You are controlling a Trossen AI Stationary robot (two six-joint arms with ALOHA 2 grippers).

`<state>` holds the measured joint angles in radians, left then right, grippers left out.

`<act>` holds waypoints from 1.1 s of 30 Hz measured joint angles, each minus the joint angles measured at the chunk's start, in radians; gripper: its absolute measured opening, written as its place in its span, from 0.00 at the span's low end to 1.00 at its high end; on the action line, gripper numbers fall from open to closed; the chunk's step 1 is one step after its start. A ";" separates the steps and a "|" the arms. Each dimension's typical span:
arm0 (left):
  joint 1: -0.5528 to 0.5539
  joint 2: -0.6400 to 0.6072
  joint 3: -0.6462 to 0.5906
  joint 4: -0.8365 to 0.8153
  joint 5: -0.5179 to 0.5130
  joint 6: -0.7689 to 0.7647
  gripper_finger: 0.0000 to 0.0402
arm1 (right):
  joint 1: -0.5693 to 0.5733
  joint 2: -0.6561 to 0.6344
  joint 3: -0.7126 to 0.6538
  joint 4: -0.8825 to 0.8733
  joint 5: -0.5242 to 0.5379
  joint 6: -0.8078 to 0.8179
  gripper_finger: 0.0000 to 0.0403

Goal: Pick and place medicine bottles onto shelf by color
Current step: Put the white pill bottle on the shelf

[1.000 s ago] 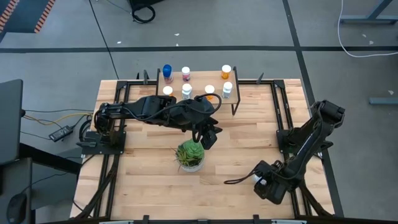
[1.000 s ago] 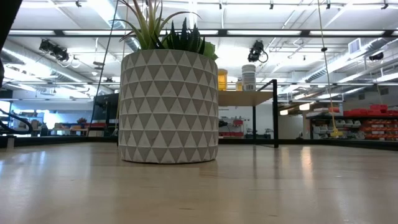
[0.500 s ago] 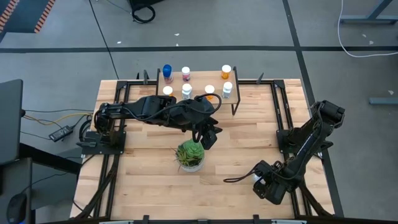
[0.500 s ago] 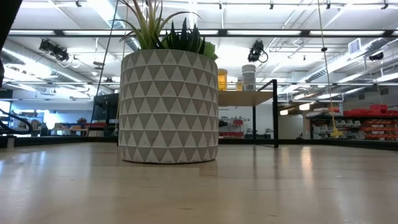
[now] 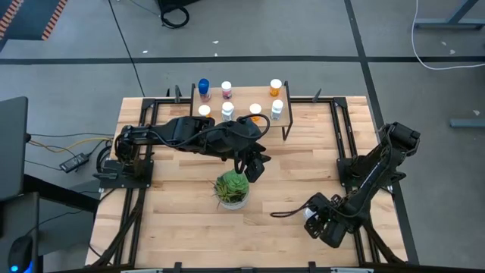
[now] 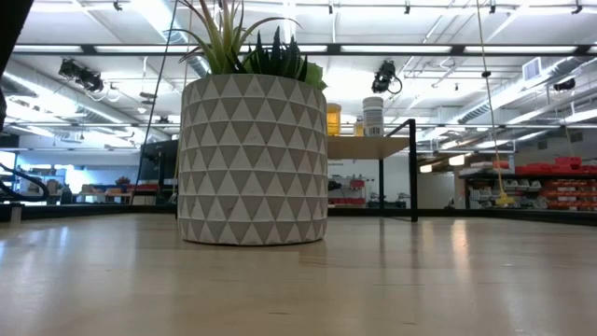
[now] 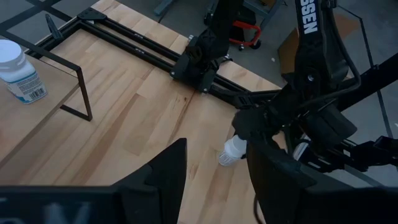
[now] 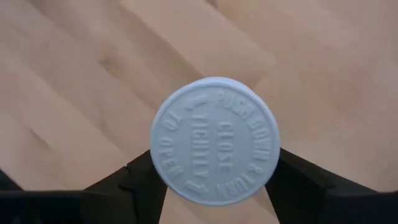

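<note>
Several medicine bottles stand upright on the shelf at the far edge: a blue one, a pinkish one, three orange ones and white ones. My right gripper, near the table's near right corner, is shut on one more white bottle. My left gripper hangs open between the shelf and the potted plant, touching nothing. In the low view the plant pot hides part of the table; the shelf board shows behind it. My right gripper holds the white bottle pinched between its two fingers, one on each side just under the white cap. The cap faces the wrist camera and hides the body. Whether the bottle's base is on the table I cannot tell.
The grey patterned plant pot stands mid-table, just on the near side of my left gripper. Black rails run along the table's left, right and far edges. Bare wood lies between the plant and my right gripper.
My right gripper, now shut on the white bottle, has shifted a little toward the table's left.
</note>
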<state>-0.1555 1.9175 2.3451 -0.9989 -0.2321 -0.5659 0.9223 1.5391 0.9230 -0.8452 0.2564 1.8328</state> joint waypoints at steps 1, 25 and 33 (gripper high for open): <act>0.000 0.000 0.000 0.000 0.000 0.000 0.43 | -0.010 0.000 0.000 0.000 0.006 -0.003 0.59; 0.000 0.000 0.000 0.000 0.000 0.000 0.43 | -0.423 0.000 0.000 0.095 0.089 -0.461 0.58; -0.007 0.000 0.000 0.000 0.000 0.000 0.43 | -0.618 0.000 0.000 0.152 0.012 -0.693 0.58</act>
<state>-0.1625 1.9175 2.3451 -0.9989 -0.2321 -0.5655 0.3047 1.5391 0.9230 -0.6932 0.2683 1.1396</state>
